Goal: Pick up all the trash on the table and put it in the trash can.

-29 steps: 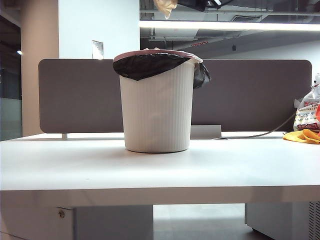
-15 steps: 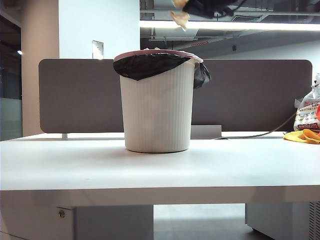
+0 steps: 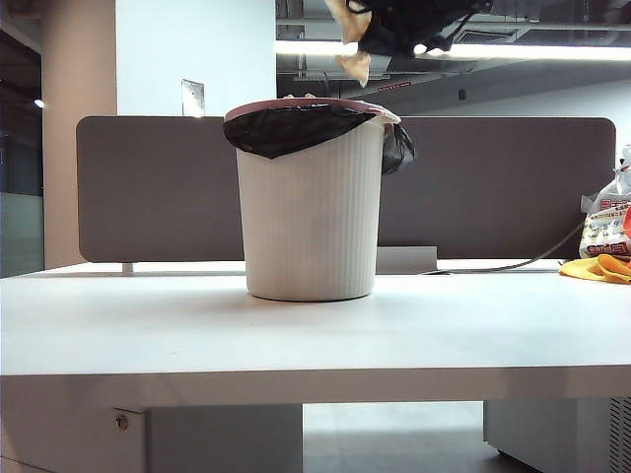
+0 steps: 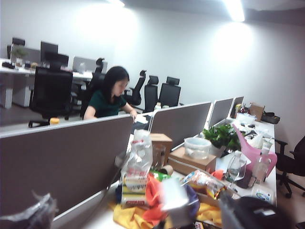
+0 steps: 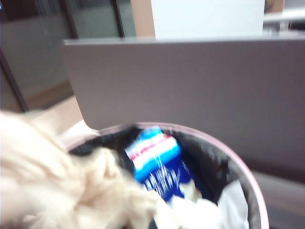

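Right claw (image 3: 367,37) clamped high; left claw unseen.

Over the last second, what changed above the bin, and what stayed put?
The right gripper came down from the top edge of the exterior view toward the trash can, shut on a crumpled paper wad, now hanging just above the rim. Nothing was released. The trash can, table, yellow cloth and printed plastic bag stayed put.

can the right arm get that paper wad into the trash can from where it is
Probably yes. The right gripper, shut on the paper wad, hangs just above the trash can. The right wrist view looks at a slant into the bin's open mouth, and nothing shows between wad and rim.
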`<action>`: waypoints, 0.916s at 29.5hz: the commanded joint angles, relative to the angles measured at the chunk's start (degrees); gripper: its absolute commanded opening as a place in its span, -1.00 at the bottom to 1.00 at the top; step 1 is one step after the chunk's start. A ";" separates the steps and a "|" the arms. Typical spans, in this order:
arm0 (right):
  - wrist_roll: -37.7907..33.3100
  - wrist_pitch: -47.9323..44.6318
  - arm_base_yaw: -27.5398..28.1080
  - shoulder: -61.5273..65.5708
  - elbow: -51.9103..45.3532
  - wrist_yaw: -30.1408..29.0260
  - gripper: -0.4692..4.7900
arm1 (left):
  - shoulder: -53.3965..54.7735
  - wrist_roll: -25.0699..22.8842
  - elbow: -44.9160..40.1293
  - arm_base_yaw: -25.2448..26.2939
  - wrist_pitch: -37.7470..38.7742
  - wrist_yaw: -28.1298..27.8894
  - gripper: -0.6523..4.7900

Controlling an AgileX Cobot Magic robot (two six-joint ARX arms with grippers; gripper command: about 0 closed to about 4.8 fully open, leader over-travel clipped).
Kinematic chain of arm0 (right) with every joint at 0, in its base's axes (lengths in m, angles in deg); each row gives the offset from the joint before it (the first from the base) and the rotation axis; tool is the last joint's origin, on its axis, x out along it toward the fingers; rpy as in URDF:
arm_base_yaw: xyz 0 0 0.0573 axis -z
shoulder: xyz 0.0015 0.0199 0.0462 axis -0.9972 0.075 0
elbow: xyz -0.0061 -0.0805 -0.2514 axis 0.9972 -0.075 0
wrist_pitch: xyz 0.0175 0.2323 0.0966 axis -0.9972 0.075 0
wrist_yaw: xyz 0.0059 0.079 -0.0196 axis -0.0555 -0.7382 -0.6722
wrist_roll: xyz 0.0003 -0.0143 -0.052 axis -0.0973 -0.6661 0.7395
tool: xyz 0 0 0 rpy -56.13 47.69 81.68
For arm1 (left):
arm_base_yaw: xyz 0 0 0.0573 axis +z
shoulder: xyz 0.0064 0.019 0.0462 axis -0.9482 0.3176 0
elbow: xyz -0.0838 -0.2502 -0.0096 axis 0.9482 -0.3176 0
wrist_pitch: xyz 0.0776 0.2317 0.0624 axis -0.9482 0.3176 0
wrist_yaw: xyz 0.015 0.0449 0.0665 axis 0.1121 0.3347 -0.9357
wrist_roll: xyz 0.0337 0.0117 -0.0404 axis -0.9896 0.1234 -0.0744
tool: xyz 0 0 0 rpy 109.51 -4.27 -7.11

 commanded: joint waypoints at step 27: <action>38.27 11.37 -6.25 2.16 5.14 11.67 0.64 | -5.95 -3.15 0.48 3.41 15.47 -1.33 1.00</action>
